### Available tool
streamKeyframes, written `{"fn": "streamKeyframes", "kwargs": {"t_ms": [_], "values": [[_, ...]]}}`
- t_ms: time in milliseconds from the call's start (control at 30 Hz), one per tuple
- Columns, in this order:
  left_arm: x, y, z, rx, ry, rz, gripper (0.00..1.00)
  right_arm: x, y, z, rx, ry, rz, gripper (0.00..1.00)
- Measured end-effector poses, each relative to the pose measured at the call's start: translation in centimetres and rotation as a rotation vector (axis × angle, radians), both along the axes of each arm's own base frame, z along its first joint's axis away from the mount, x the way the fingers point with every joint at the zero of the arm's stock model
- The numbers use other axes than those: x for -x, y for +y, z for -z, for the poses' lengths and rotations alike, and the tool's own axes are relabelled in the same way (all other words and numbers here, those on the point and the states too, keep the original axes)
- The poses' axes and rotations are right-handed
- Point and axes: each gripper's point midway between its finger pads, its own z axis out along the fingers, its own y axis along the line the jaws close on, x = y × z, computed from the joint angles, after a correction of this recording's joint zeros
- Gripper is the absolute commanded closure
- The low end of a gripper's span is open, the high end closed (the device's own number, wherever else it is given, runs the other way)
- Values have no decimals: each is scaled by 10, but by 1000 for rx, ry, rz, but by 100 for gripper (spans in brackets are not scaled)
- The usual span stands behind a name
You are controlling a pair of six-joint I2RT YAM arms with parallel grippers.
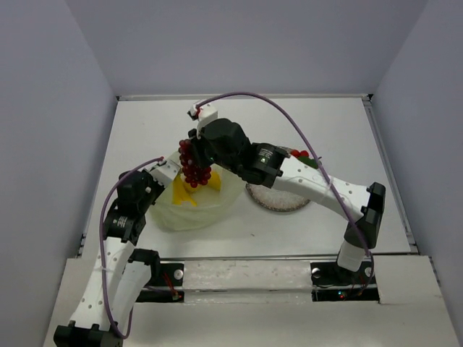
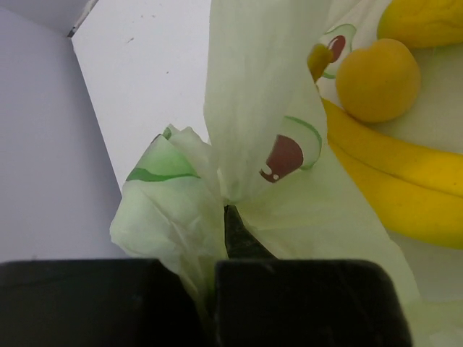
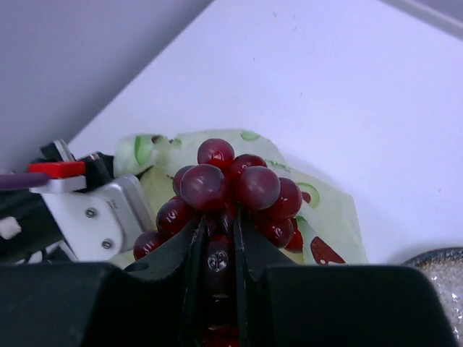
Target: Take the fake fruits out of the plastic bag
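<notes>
Bananas (image 2: pixel 394 184), round orange fruit (image 2: pixel 377 79) inside plastic bag (image 2: pixel 249 108)

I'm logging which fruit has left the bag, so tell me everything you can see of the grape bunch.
The grape bunch is a tight cluster of glossy, dark red-purple balls, plastic-looking and intact. The right hand is shut on it, its fingers pinching the cluster from both sides. It is held up over the far edge of the plastic bag. Whether any grape touches the bag cannot be told.
</notes>
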Motion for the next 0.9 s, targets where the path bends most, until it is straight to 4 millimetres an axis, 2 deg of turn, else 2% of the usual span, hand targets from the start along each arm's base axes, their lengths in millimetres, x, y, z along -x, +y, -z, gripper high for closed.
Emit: {"fn": "streamKeyframes", "kwargs": {"t_ms": [67, 233, 333, 433, 500, 600, 700, 767, 833, 867, 900], "values": [[-1, 0, -2, 8, -8, -6, 96, -4, -4, -27, -55, -37, 20, 99], [-1, 1, -3, 9, -13, -15, 96, -25, -17, -72, -153, -86, 82, 99], [-1, 2, -4, 6, -16, -20, 96, -51, -45, -108, -258, -105, 147, 97], [-1, 2, -6, 5, -24, -19, 96, -66, -74, -140, -350, -120, 185, 97], [-1, 2, -6, 5, -25, -19, 96, -66, -85, -165, -416, -141, 175, 97], [-1, 3, -6, 0, -24, -18, 96, -51, -84, -185, -471, -152, 124, 97], [-1, 3, -6, -6, -25, -18, 96, -49, -95, -184, -472, -155, 148, 94], [-1, 4, -6, -7, -26, -18, 96, -59, -119, -171, -444, -155, 206, 94], [-1, 4, -8, -7, -32, -17, 96, -86, -163, -148, -382, -148, 329, 95], [-1, 3, -9, -6, -36, -17, 96, -96, -178, -138, -354, -143, 378, 97], [0, 3, -10, -5, -40, -16, 96, -111, -200, -119, -308, -135, 457, 98]]}}
